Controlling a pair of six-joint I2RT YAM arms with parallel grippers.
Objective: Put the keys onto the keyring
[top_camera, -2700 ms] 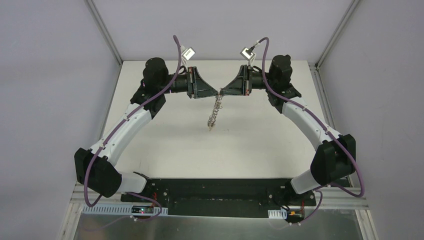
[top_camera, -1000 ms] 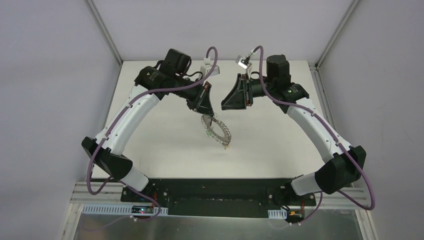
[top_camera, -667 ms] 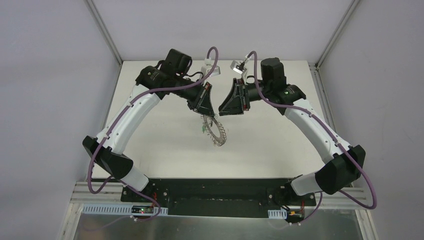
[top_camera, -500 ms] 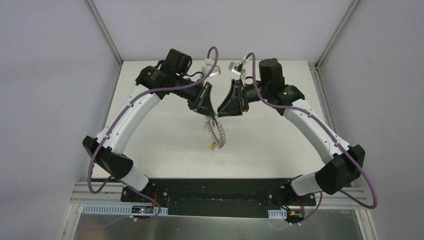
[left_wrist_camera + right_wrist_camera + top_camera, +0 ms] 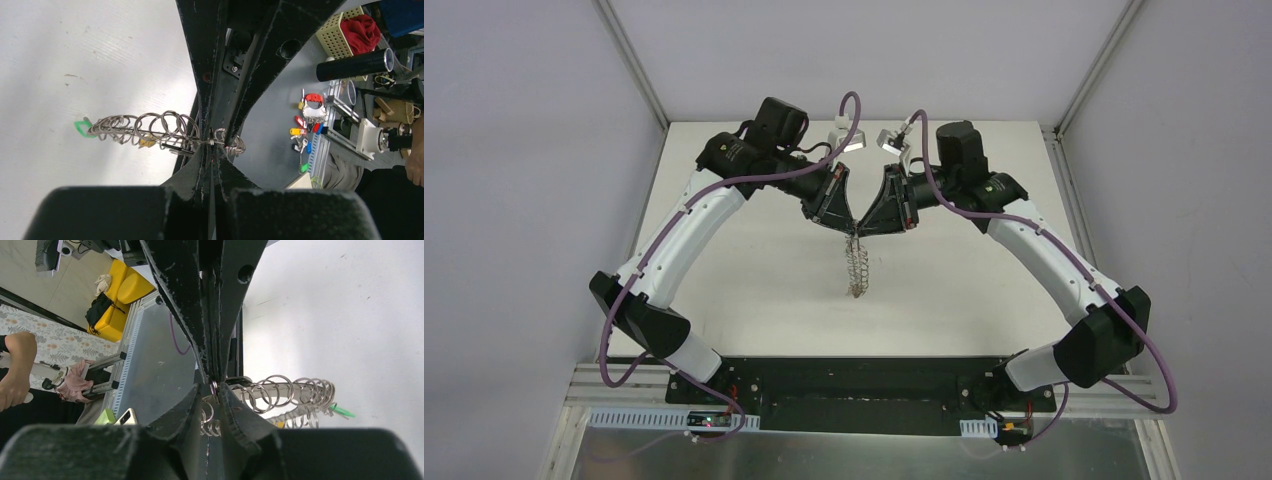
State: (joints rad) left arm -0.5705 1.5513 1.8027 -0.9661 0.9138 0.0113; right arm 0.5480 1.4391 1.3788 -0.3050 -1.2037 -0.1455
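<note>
The keyring (image 5: 855,265) hangs edge-on as a narrow grey strand of wire rings, above the white table (image 5: 754,250). My left gripper (image 5: 849,228) is shut on its top end; the left wrist view shows one ring pinched at the closed tips of the left gripper (image 5: 211,142). My right gripper (image 5: 862,229) meets it tip to tip. In the right wrist view, the right gripper (image 5: 214,386) has its jaws narrowly apart with small rings between them. A green key (image 5: 80,125) and a yellow key (image 5: 146,143) dangle on the keyring (image 5: 145,129). The green key (image 5: 342,411) also shows beyond the keyring (image 5: 290,390).
Both arms arch over the table's middle, their wrists close together near its far half. Off the table, the wrist views show a basket with red cloth (image 5: 350,30), tagged spare keys (image 5: 305,135), a yellow seat (image 5: 122,287) and a person's arm (image 5: 15,370).
The right gripper has moved left until it meets the left gripper's tips, and its jaws have narrowed. The keyring has swung from a spread loop to hanging straight down.
</note>
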